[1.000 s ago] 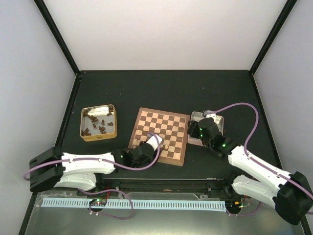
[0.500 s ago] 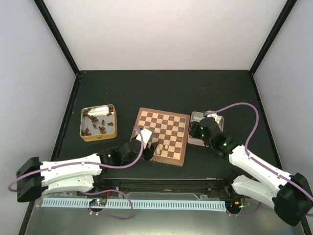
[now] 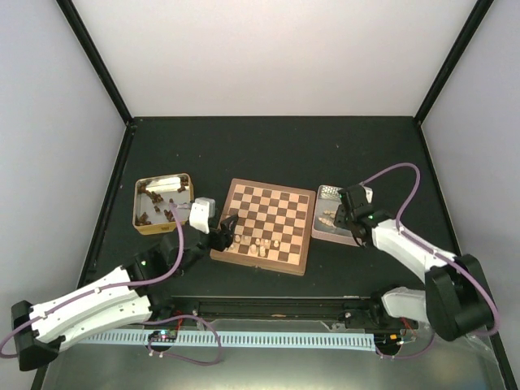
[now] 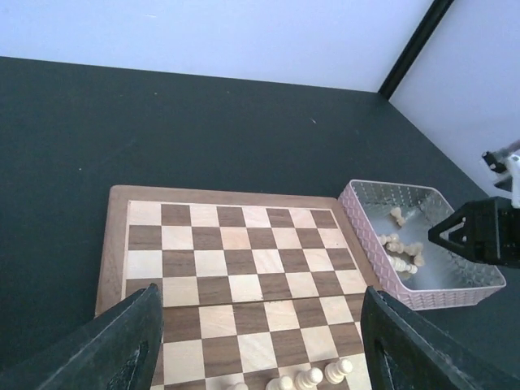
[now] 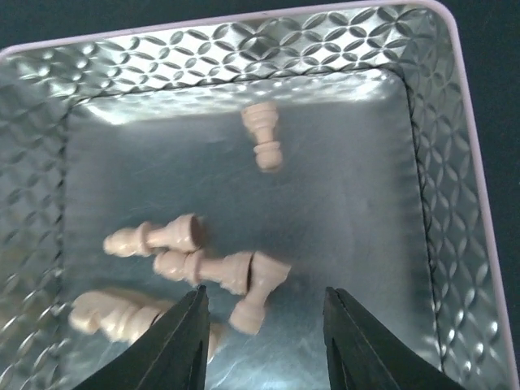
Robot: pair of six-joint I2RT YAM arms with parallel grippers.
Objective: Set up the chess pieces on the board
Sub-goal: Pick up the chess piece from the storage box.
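Observation:
The board lies mid-table with several pale chess pieces standing along its near edge, also low in the left wrist view as pale pieces. My left gripper hovers open at the board's near-left corner, holding nothing; its fingers frame the board. My right gripper is open inside the pink tin. A pale piece lies on its side between the fingers, untouched. More pale pieces lie beside it.
A gold tin left of the board holds several dark brown pieces. The pink tin sits right of the board, with the right gripper over it. Black frame posts stand at the far corners.
My left gripper has pulled back left from the board's near row while opening, leaving pale pieces standing. My right gripper has shifted within the pink tin and its jaws have narrowed.

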